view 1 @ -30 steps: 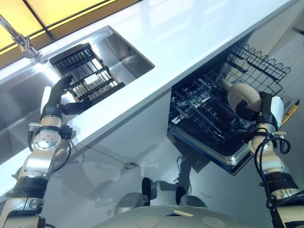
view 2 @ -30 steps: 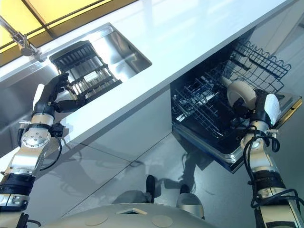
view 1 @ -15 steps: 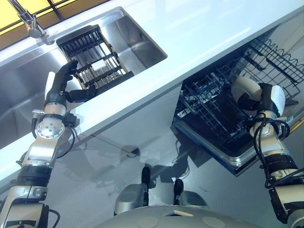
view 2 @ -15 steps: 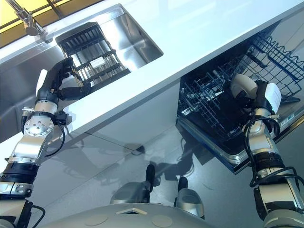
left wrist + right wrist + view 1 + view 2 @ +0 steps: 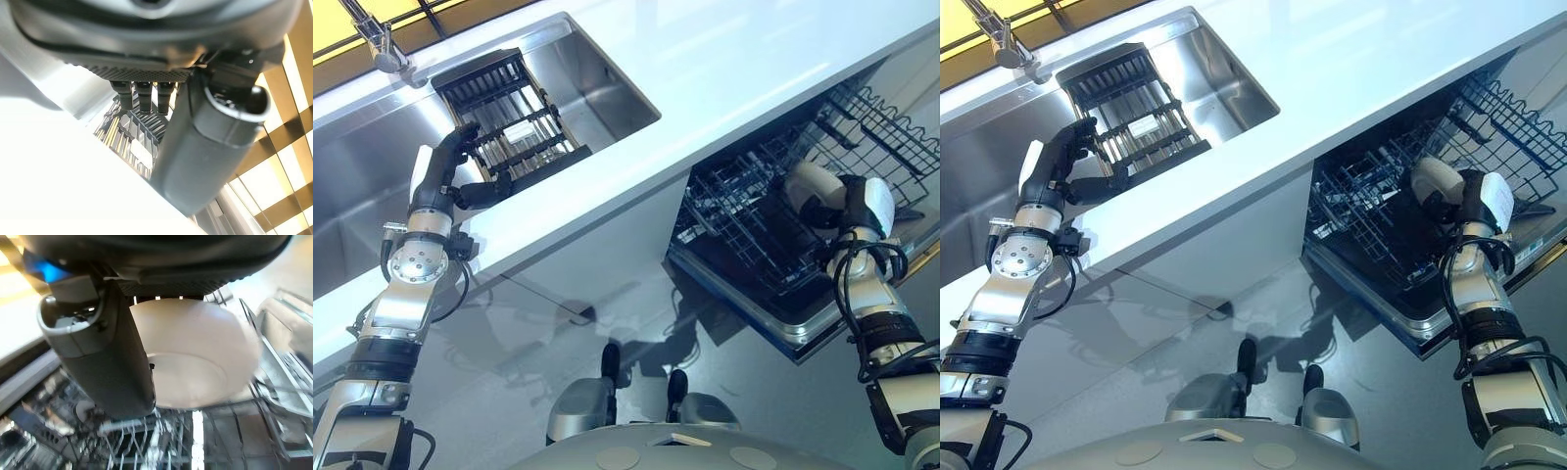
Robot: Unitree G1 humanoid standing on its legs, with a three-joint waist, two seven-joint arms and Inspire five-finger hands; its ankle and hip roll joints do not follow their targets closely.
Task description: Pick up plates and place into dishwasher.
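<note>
The right hand [image 5: 837, 208] is raised over the pulled-out lower dishwasher rack [image 5: 754, 230], its thumb and fingers clamped on a white plate [image 5: 803, 182]. In the right wrist view the thumb lies across the plate's [image 5: 195, 357] face and the plate's lower edge sits down among the rack wires [image 5: 146, 440]; whether it already rests on them is hard to tell. The left hand [image 5: 445, 181] reaches up over the counter edge to the black dish rack [image 5: 504, 122] standing in the sink [image 5: 597, 78]. Its fingers are spread and only loosely bent, touching the near corner of that rack and gripping nothing that can be seen.

The sink is stainless steel, set in a long white countertop [image 5: 724, 69], with a tap [image 5: 377, 44] behind the dish rack. The dishwasher stands under the countertop with its door [image 5: 793, 328] folded down, a second wire basket [image 5: 876, 117] beyond the lower rack. The floor [image 5: 558, 352] below is pale grey and glossy.

Compared with half a second ago, the plate has sunk a little lower and deeper into the lower dishwasher rack, the right hand following it. The left hand has kept its place at the dish rack's corner.
</note>
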